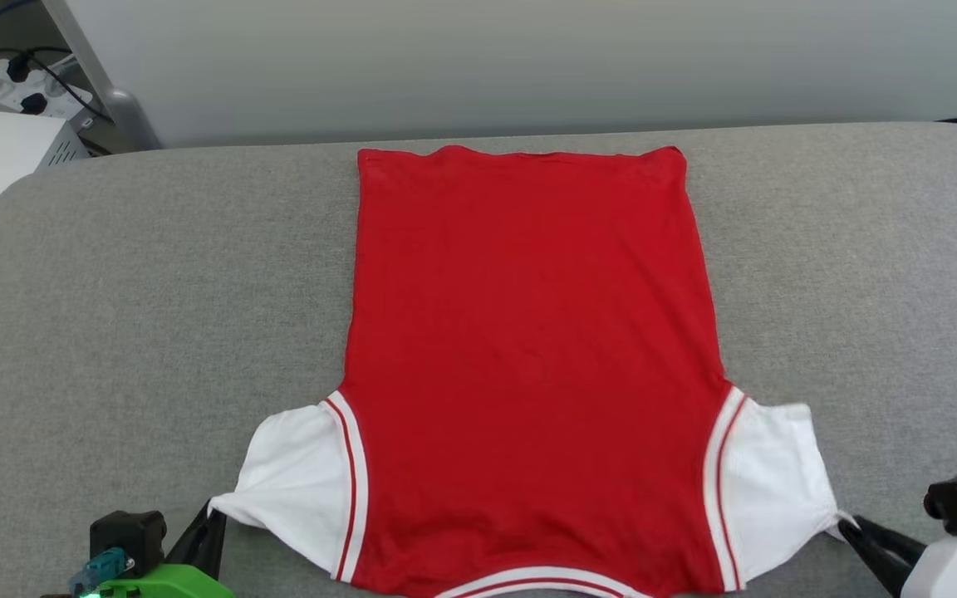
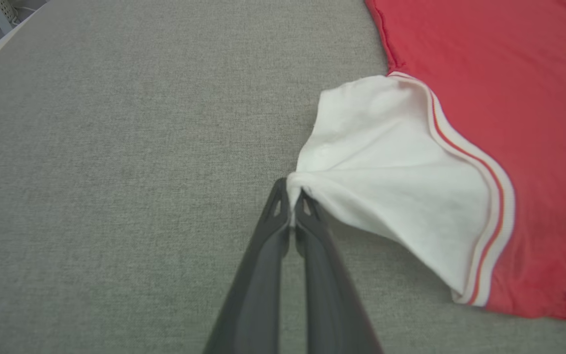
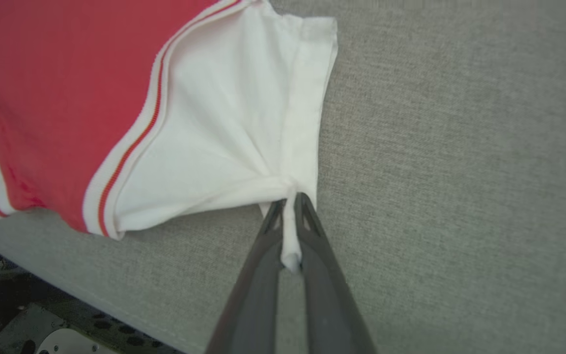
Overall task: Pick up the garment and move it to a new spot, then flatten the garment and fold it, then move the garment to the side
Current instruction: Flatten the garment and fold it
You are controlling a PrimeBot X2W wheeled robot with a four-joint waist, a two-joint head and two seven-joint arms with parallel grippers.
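Head view: garment [image 1: 528, 332] flat on bench [image 1: 113, 291], collar at near edge. Pinched shut on sleeve tips: left end effector [image 2: 290, 199], right end effector [image 3: 290, 206]. Thin pinches may slip if pulled, rumpling it.

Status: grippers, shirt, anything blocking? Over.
Left gripper and right gripper both shut, each pinching a white sleeve tip of the garment. Garment spread flat on grey table, plain red side up. Power strip sits off the table, far left.

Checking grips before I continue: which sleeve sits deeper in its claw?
The right sleeve: a white strip runs down between the fingers of the right claw. The left claw pinches the left sleeve at its tips.
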